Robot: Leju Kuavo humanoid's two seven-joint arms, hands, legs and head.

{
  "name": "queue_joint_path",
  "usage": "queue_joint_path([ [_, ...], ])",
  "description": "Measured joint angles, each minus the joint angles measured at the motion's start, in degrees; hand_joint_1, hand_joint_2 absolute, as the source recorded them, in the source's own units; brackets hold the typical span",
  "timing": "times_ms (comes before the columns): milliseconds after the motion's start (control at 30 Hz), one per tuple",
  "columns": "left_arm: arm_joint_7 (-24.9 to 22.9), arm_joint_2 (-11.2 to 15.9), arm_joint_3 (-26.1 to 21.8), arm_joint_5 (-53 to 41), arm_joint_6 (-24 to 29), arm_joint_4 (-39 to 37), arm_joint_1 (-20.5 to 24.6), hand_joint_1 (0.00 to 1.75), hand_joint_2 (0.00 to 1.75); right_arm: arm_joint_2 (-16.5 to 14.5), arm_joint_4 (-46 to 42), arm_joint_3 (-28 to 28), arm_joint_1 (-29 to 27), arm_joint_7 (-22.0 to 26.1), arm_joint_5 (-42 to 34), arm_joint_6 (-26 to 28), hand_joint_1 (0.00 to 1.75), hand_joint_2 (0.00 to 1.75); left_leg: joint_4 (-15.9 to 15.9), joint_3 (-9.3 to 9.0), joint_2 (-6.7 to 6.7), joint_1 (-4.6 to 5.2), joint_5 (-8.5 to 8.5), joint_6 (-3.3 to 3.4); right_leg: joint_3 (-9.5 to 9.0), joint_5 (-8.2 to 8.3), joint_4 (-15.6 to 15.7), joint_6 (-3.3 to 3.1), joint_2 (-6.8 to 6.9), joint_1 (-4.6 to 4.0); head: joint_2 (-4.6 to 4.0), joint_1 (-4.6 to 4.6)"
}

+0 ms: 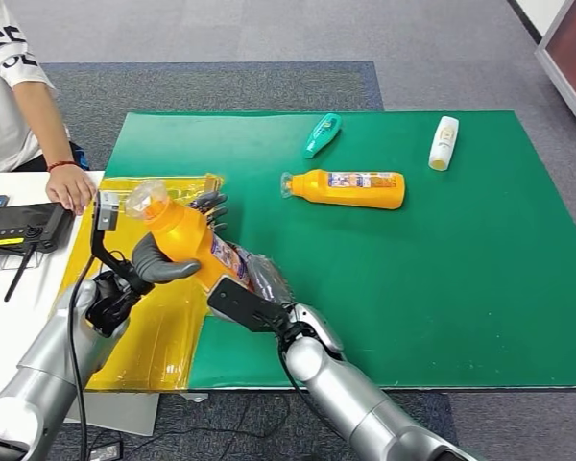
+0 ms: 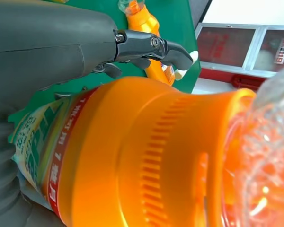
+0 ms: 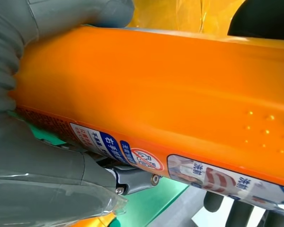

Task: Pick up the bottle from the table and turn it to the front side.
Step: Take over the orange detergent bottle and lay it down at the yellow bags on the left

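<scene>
Gripping the orange bottle [image 1: 187,240] with both the left hand [image 1: 144,264] and right hand [image 1: 259,293] above the green mat's [image 1: 416,288] near-left corner, the robot is mid-turn; rotating the label forward likely comes next.

The left hand [image 2: 55,52] grips the orange bottle [image 2: 140,156] close up; a second orange bottle [image 2: 147,23] lies on the green counter [image 2: 176,19] behind.

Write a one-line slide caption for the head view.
Both robot hands, left robot hand and right robot hand, hold an orange bottle above the green mat; three more bottles lie beyond.
</scene>
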State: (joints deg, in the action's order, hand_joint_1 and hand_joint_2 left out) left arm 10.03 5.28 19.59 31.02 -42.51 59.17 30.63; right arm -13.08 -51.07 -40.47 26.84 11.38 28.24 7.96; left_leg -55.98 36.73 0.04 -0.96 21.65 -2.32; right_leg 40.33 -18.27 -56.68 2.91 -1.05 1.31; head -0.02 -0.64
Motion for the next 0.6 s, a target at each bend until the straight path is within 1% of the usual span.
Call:
queue_joint_path([
  [233,-0.01,0.01,0.37,0.15,0.00,0.00,-0.06,0.00,1.75,-0.16,0.67,-0.74,0.13,-0.63,1.50,1.33,1.75,1.75,0.00,0.00,0.00,0.00,0.00,0.00,-0.01,0.00,0.00,0.00,0.00,0.00,0.00,0.00],
  [600,-0.17,0.09,0.53,-0.41,0.09,-0.25,-0.19,0.00,1.75,-0.19,1.27,-1.26,0.34,-0.89,2.04,1.39,1.75,1.75,0.00,0.00,0.00,0.00,0.00,0.00,0.00,0.00,0.00,0.00,0.00,0.00,0.01,-0.01],
])
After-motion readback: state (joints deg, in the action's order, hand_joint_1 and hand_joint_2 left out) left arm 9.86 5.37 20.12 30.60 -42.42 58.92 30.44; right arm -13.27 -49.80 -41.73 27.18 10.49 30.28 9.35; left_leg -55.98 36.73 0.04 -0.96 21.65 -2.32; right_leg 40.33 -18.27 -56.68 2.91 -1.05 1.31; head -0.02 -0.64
